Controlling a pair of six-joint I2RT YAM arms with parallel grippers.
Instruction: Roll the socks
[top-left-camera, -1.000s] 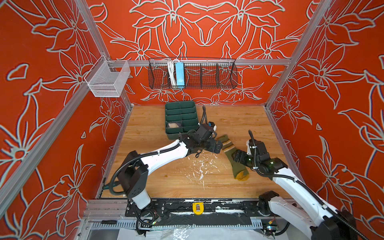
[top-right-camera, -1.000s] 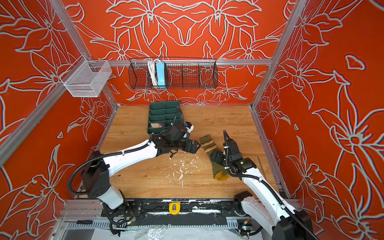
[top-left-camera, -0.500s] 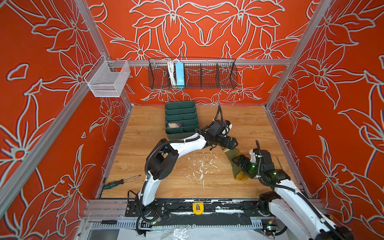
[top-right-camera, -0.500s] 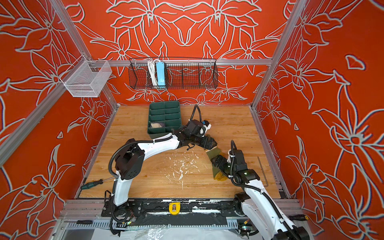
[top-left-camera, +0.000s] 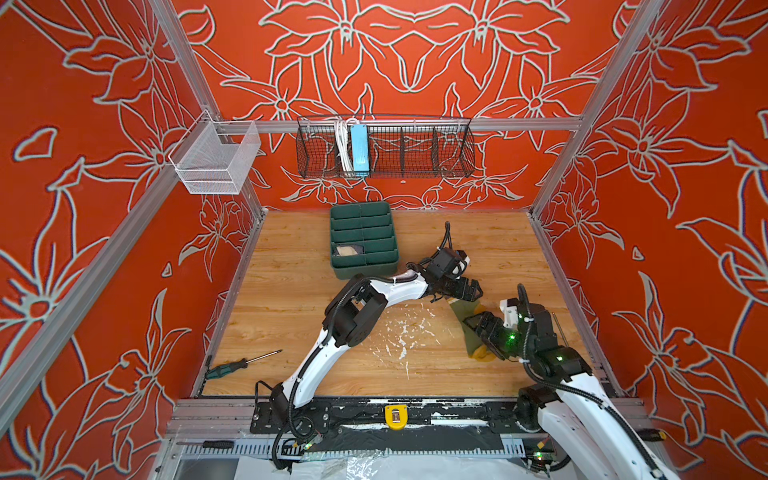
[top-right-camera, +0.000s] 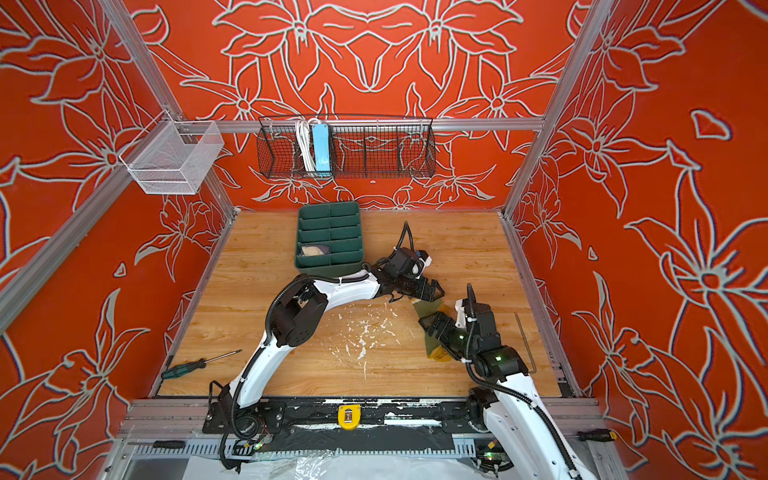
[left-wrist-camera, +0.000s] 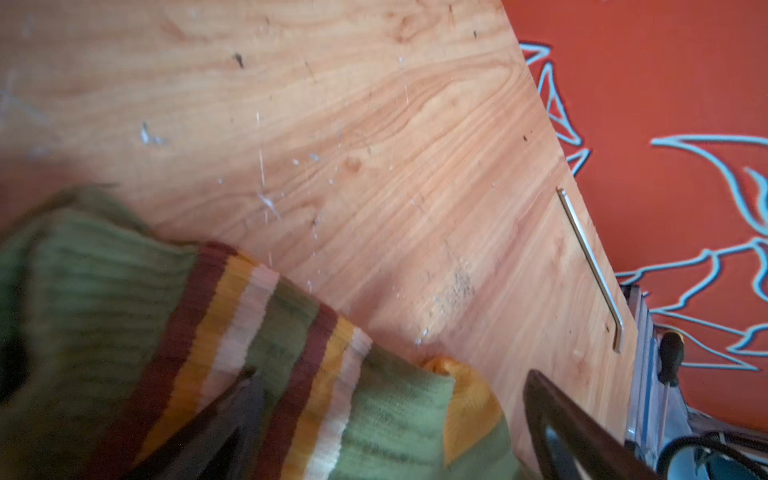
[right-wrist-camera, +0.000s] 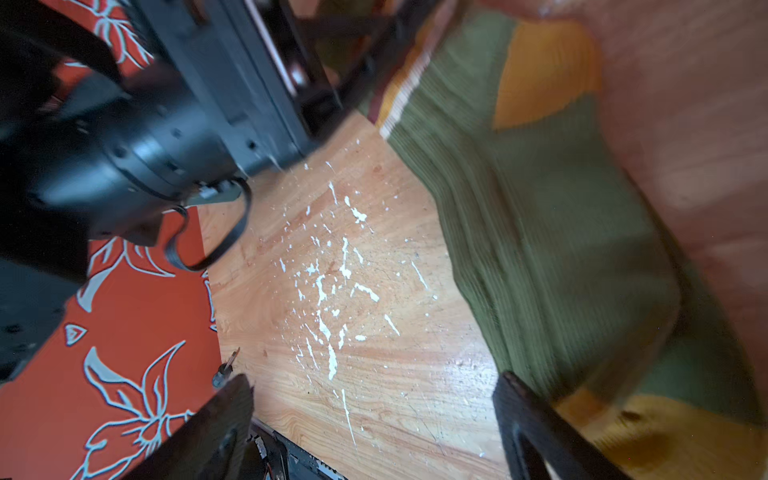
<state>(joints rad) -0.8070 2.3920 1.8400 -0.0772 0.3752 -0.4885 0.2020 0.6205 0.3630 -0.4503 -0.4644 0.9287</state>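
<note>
the wooden table (top-left-camera: 291, 270) (top-right-camera: 257, 291) filled the floor of the orange, flower-patterned cell. from the 6 o'clock edge the left arm reached across the middle to about 3 o'clock. the left gripper (top-left-camera: 468, 291) (top-right-camera: 432, 291) (left-wrist-camera: 390, 382) stood wide there, low over the striped cuff; in the left wrist view one finger (left-wrist-camera: 232, 407) lay over the stripes and the other over bare wood. whether it touched the cloth could not be told. the right arm rose from 5 o'clock. the right gripper (top-left-camera: 478, 326) (top-right-camera: 429, 325) (right-wrist-camera: 374, 376) was also spread wide, with nothing clamped, one finger (right-wrist-camera: 536, 419) over the sock's foot.

a black wire basket (top-left-camera: 386, 145) hung on the 12 o'clock wall, and a green divided tray (top-left-camera: 365, 270) sat just below it, with a pale bundle in its 7 o'clock compartment. the olive sock (top-left-camera: 463, 309) (top-right-camera: 426, 309) (left-wrist-camera: 83, 311) (right-wrist-camera: 561, 249) lay flat at 4 o'clock between the two grippers, with its cuff toward 12 and its mustard toe toward 6. a green-handled screwdriver (top-left-camera: 232, 365) lay at 8 o'clock, and a thin hex key (top-right-camera: 525, 345) (left-wrist-camera: 590, 257) lay along the 4 o'clock edge.
</note>
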